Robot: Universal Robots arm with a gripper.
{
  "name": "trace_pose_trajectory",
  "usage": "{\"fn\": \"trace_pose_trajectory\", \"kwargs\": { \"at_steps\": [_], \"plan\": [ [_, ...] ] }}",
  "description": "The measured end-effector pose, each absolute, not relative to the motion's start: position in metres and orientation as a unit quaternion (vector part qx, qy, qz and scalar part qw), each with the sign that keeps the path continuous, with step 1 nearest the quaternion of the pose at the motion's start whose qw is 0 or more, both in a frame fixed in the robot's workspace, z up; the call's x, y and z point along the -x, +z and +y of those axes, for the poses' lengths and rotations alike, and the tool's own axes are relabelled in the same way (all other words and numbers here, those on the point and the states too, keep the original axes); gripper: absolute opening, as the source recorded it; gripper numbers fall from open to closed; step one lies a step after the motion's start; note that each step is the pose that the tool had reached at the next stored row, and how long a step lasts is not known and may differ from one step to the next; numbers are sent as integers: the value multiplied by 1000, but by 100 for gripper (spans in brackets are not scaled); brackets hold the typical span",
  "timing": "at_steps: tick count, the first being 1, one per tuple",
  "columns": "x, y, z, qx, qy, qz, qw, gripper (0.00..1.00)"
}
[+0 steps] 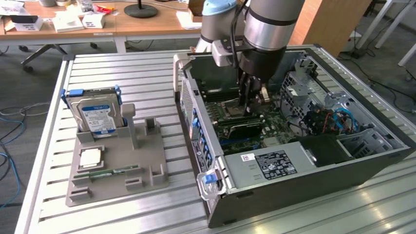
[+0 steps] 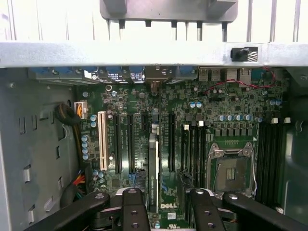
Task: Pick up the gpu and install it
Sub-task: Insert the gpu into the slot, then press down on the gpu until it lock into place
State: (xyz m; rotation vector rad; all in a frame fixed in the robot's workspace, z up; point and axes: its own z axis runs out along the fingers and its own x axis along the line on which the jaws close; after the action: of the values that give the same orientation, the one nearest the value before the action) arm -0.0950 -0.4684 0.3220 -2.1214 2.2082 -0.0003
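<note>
The gpu [image 2: 153, 168] stands on edge in a slot of the green motherboard [image 2: 231, 103], seen as a thin dark card with a silver end. My gripper [image 2: 168, 204] hangs just above it, open, with one black finger [image 2: 133, 208] on each side of the card and a gap to both. In the exterior view the gripper [image 1: 252, 103] reaches down into the open computer case [image 1: 305, 165], right over the dark gpu [image 1: 244, 128] on the board.
The empty CPU socket [image 2: 232, 168] and memory slots lie beside the card. On the exterior view's left a grey holder [image 1: 117, 165] carries a hard drive [image 1: 97, 114], a square chip [image 1: 91, 157] and a memory stick [image 1: 109, 171]. Case walls surround the arm.
</note>
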Motion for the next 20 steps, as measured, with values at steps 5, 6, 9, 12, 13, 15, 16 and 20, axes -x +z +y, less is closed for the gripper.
{"fn": "trace_pose_trajectory", "kwargs": {
  "at_steps": [5,6,9,12,13,15,16,20],
  "plan": [
    [95,323,-468,692,0,721,40,40],
    [95,323,-468,692,0,721,40,40],
    [95,323,-468,692,0,721,40,40],
    [95,323,-468,692,0,721,40,40],
    [95,323,-468,692,0,721,40,40],
    [95,323,-468,692,0,721,40,40],
    [95,323,-468,692,0,721,40,40],
    [95,323,-468,692,0,721,40,40]
  ]
}}
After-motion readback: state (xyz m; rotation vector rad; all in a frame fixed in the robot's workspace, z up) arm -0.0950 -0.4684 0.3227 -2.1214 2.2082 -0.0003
